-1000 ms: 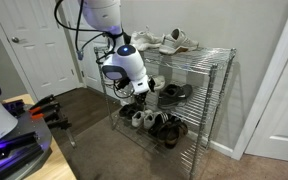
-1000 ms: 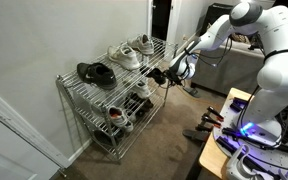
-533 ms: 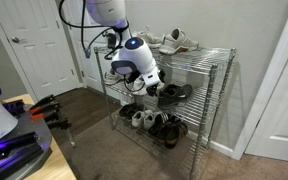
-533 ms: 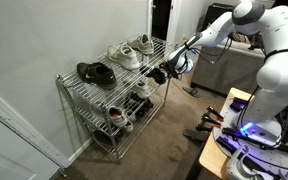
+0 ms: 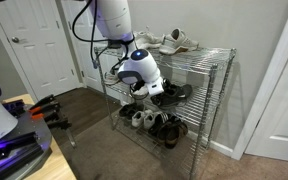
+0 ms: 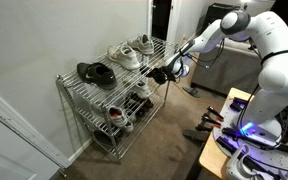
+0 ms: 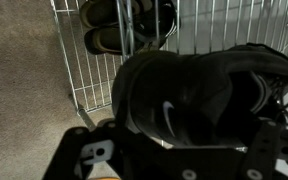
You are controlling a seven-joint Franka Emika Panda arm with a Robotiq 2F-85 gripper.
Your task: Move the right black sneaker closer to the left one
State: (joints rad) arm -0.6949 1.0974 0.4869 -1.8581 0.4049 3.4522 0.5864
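Observation:
Two black sneakers lie close together on the wire rack's middle shelf, and I cannot tell the right black sneaker from the left one there. My gripper hovers at that shelf's end, right beside them; it also shows at the rack's near end. In the wrist view one black sneaker with a pale swoosh fills the frame, heel to the left and laces to the right. My gripper is open, its dark fingers standing on either side of the shoe's near side. I cannot tell whether they touch it.
The wire rack stands against the wall. White sneakers sit on its top shelf, and white and brownish shoes on the bottom. A dark pair lies at the top shelf's far end. A workbench stands nearby.
The arm has swung toward the rack, bringing the gripper closer to the black sneakers. The jaws stayed open and the shoes have not moved.

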